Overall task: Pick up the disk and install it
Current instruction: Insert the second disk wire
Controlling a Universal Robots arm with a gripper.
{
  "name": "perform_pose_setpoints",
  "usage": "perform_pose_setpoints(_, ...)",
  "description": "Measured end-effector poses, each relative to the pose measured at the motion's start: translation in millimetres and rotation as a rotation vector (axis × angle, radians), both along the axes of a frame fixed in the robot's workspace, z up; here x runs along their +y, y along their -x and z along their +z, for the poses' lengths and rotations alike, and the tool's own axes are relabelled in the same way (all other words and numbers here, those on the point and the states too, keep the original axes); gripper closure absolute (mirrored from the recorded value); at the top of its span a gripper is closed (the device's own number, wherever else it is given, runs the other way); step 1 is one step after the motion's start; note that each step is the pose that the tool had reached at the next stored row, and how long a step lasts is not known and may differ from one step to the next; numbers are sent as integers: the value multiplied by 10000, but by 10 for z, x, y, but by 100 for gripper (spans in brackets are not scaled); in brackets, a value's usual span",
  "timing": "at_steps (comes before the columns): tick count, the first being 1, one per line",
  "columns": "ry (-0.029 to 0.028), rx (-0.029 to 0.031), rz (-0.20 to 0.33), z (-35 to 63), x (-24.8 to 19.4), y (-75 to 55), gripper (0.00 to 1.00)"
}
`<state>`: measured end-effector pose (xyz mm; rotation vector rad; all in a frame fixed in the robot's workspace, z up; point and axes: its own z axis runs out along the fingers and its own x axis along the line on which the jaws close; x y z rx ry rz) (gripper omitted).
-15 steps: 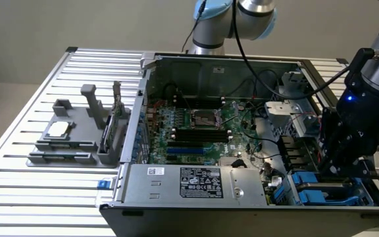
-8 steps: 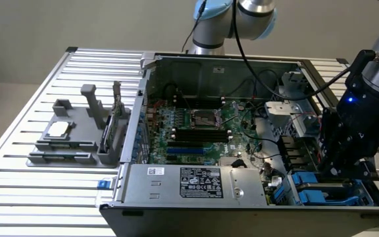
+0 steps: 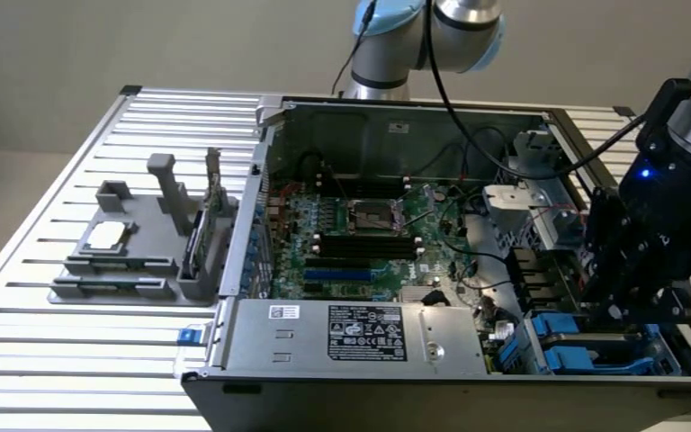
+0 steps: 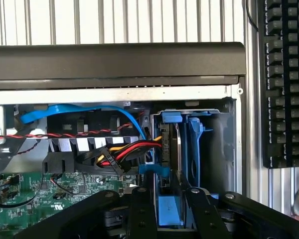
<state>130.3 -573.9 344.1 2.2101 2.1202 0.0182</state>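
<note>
Wrist view: the disk (image 4: 195,149) is seated on edge in the blue drive bay of the computer case (image 3: 321,382).
The pincer (image 4: 170,196) is seen just above it, fingers slightly parted, nothing held.

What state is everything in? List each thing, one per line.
computer case, side open, lying flat.
disk, on edge in the drive bay.
gripper, low over the disk.
power supply, mounted in the case.
chip, lying flat on the grey holder.
</note>
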Motion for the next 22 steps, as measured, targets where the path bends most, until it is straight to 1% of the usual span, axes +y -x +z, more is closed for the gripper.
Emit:
perform_pose_setpoints(3, -7, 3, -1, 59, 0, 8, 69)
perform_pose_setpoints(5, -15, 3, 0, 66, 0, 8, 71)
perform_pose_setpoints(7, -23, 3, -1, 68, 0, 10, 84)
perform_pose_setpoints(8, -24, 3, -1, 68, 1, 9, 84)
perform_pose_setpoints(9, -23, 3, -1, 70, 0, 9, 89)
perform_pose_setpoints(13, -26, 3, -1, 65, 1, 9, 89)
perform_pose_setpoints(22, -40, 3, -1, -3, 0, 9, 89)
